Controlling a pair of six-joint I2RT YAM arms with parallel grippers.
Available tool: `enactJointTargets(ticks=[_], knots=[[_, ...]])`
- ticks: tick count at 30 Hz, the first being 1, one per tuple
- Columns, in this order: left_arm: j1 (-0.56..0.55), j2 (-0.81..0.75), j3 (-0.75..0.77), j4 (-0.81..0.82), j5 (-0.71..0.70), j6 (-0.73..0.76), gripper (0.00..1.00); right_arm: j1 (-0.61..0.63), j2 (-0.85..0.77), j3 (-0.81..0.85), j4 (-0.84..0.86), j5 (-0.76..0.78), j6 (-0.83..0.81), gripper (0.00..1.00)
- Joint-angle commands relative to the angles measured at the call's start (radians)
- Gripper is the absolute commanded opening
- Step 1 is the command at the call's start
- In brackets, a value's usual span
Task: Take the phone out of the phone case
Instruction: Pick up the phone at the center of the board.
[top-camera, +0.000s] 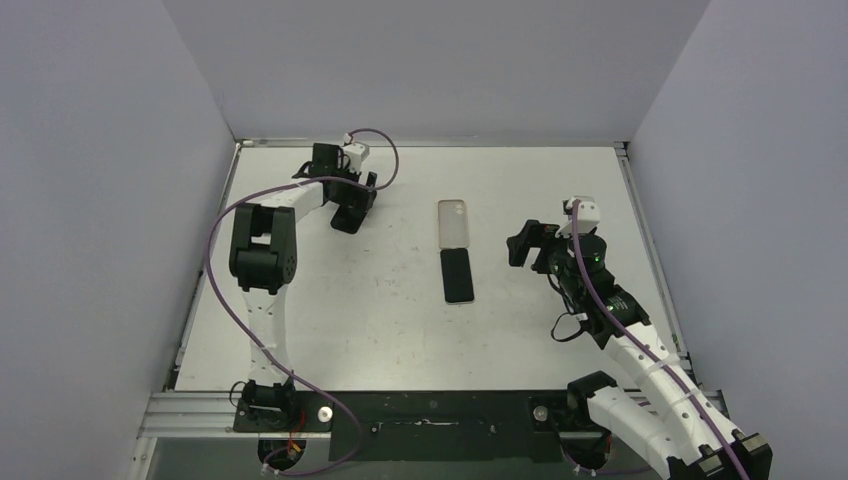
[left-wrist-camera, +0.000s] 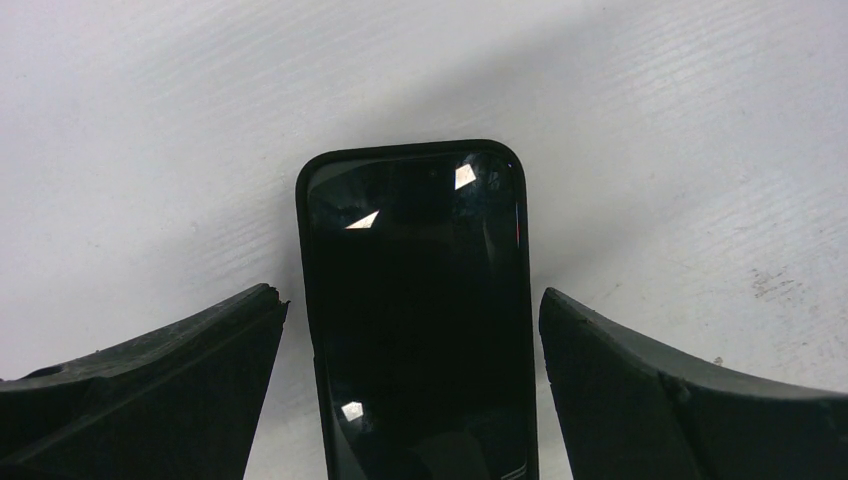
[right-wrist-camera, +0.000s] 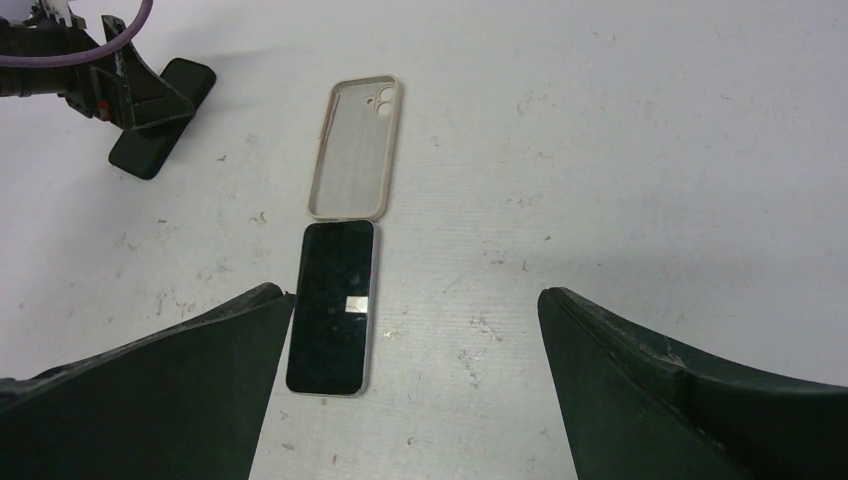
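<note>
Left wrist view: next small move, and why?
Probably lower the open left pincer and close on the dark-rimmed phone, which lies between its fingers and seems still cased. The other phone already lies bare beside its light case.

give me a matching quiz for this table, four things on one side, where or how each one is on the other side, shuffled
Things:
1. phone case
2. phone
3. left gripper
4. right gripper

Places and states:
A. open, fingers either side of a black phone-like slab
B. bare, screen up, just nearer the arm bases than the case
C. open, to the right of the phone
D. beige, empty, inside facing up

Pairs: 1-D, 2-B, 3-A, 4-C
</note>
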Motion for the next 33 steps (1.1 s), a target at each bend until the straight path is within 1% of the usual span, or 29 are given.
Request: enactJointTargets(ticks=[1, 4, 7, 9, 12, 15, 16, 18, 20, 22, 26, 30, 33], knots=[[0.005, 0.035, 0.057, -0.003, 0.007, 0.042, 0.97, -0.008, 0.008, 0.000, 0.040, 0.010, 0.012, 1.00], [0.006, 0.043, 0.059, -0.024, 0.020, 0.043, 0.96, -0.008, 0.013, -0.001, 0.041, 0.004, 0.023, 1.00], [0.005, 0.054, 0.061, -0.052, 0.027, 0.047, 0.92, -0.007, 0.020, 0.013, 0.039, -0.008, 0.023, 1.00], [0.005, 0.060, 0.067, -0.077, 0.007, 0.048, 0.89, -0.008, 0.021, 0.018, 0.037, -0.009, 0.023, 0.99], [0.005, 0.053, 0.067, -0.120, -0.009, 0.047, 0.78, -0.008, 0.019, 0.017, 0.032, -0.012, 0.026, 0.98], [0.005, 0.023, 0.036, -0.120, 0.002, 0.033, 0.58, -0.007, 0.016, 0.011, 0.033, -0.046, 0.030, 0.96], [0.005, 0.010, 0.020, -0.114, 0.010, 0.025, 0.54, -0.007, 0.016, 0.009, 0.032, -0.051, 0.032, 0.95], [0.005, -0.022, -0.011, -0.096, 0.025, 0.005, 0.50, -0.006, 0.016, 0.008, 0.029, -0.060, 0.040, 0.94], [0.007, -0.062, -0.049, -0.075, 0.039, -0.041, 0.44, -0.006, 0.017, 0.006, 0.032, -0.069, 0.048, 0.94], [0.005, -0.112, -0.096, -0.047, 0.052, -0.118, 0.39, -0.001, 0.020, 0.001, 0.046, -0.085, 0.054, 0.93], [0.003, -0.217, -0.230, 0.042, 0.079, -0.301, 0.28, 0.020, 0.039, -0.013, 0.089, -0.111, 0.079, 0.92], [-0.009, -0.328, -0.375, 0.115, 0.090, -0.437, 0.25, 0.088, 0.077, -0.012, 0.124, -0.100, 0.083, 0.92], [-0.026, -0.422, -0.482, 0.150, 0.076, -0.488, 0.26, 0.155, 0.109, -0.016, 0.155, -0.079, 0.079, 0.92]])
